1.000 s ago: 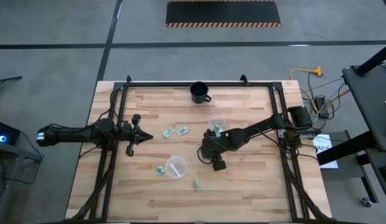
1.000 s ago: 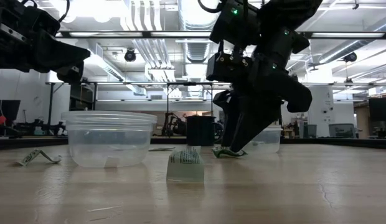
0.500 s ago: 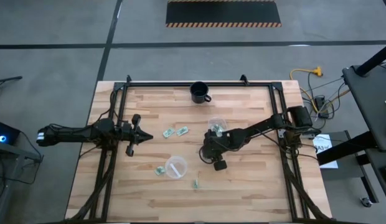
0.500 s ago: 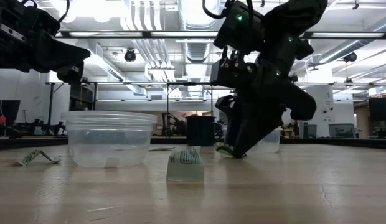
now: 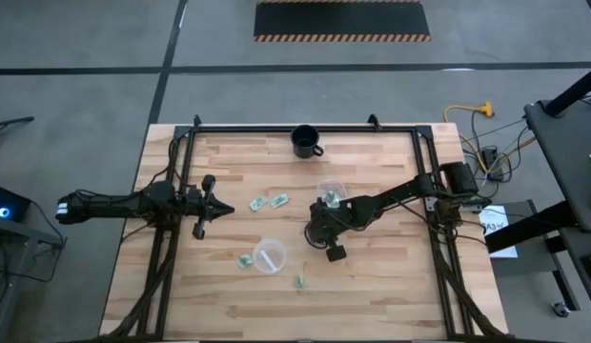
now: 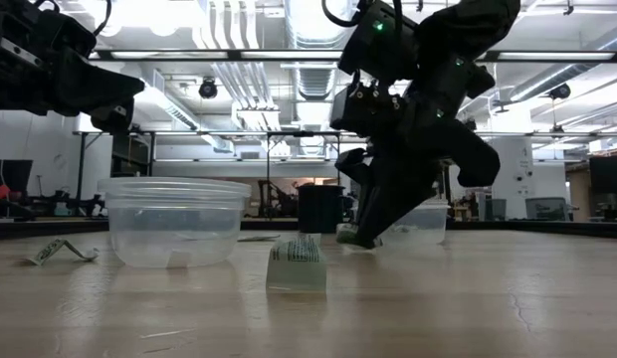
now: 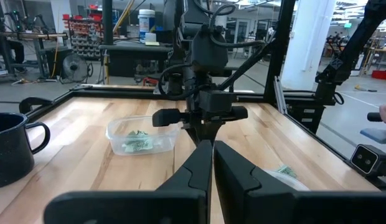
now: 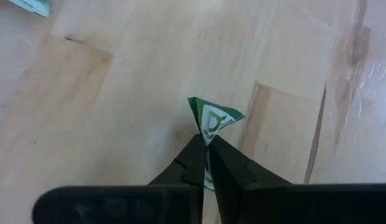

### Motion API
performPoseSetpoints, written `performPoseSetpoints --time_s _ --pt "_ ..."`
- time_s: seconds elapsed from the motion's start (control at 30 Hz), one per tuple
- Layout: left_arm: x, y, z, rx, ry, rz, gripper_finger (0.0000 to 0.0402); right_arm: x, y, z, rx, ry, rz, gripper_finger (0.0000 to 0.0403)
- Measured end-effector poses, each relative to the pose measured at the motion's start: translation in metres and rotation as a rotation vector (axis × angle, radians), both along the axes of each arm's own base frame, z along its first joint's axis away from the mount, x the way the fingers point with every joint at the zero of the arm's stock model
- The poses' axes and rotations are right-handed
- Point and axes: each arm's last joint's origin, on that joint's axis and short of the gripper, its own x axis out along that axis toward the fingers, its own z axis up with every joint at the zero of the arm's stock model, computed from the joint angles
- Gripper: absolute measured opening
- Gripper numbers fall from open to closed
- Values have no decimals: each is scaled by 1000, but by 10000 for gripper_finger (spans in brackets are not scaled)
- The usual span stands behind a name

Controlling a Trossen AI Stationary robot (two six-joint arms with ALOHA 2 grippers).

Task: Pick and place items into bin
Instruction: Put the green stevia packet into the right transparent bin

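Nearest to the low camera stood a small wrapped piece (image 6: 296,264) on the counter (image 6: 468,298), untouched. Just behind it, the right gripper (image 6: 360,231) had changed in the last second: its fingers, wide apart a moment before and straddling a green wrapper, had snapped together on it. The wrist camera showed them pinched narrow on the wrapper (image 8: 210,121), its green-and-white end fanning out beyond the tips. In the low view the piece looked a shade clear of the wood, though I could not be sure it had lifted. I took that to mean 1 more item was secured, and what remained for it was the carry to a bin.

The big clear tub (image 6: 174,221) on the near side had a white strip in it, with 1 loose piece (image 6: 62,251) lying beside it. From above, that tub (image 5: 269,254) sat towards the front of the counter, with 1 piece (image 5: 245,261) touching its side and another (image 5: 300,281) a little further forward.

Beyond the right gripper (image 5: 317,229) sat the smaller clear tub (image 5: 331,192), which already held several green pieces; the left wrist camera showed them heaped on its floor (image 7: 137,142). 2 more pieces (image 5: 268,202) lay near the middle.

The left gripper (image 5: 225,208) hung over the left side, fingers shut tight on nothing. Farthest off stood the black mug (image 5: 306,141); what it held I could not tell.
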Motion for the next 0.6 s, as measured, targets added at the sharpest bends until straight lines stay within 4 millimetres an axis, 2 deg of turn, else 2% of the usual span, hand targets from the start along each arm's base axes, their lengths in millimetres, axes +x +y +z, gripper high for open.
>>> performPoseSetpoints --time_s 0.43,0.6 --pt "0 0 0 0 0 0 0 2 0 1 6 -22 -14 7" --pt "0 0 0 0 0 0 0 4 -2 2 12 -41 -74 7"
